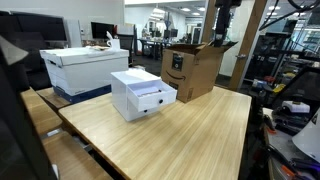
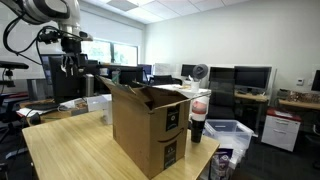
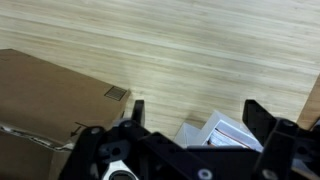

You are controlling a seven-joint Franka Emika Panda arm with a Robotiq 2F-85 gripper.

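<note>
My gripper [image 3: 197, 115] is open and empty, held high above the wooden table [image 1: 200, 130]. It shows at the top in both exterior views [image 1: 222, 15] [image 2: 70, 55]. In the wrist view a small white drawer box [image 3: 215, 135] with its drawer pulled partly out lies below, between the fingers. An open brown cardboard box [image 3: 40, 100] is to its left. In an exterior view the white drawer box [image 1: 142, 93] stands mid-table next to the cardboard box [image 1: 192, 68]. The cardboard box [image 2: 150, 125] hides most of the drawer box in an exterior view.
A large white storage box [image 1: 83, 68] with a blue lower part sits beside the table. A dark bottle [image 2: 198, 125] and a clear plastic bin [image 2: 232, 135] stand past the cardboard box. Desks with monitors [image 2: 250, 78] fill the background. Cluttered equipment [image 1: 290, 100] lines one table side.
</note>
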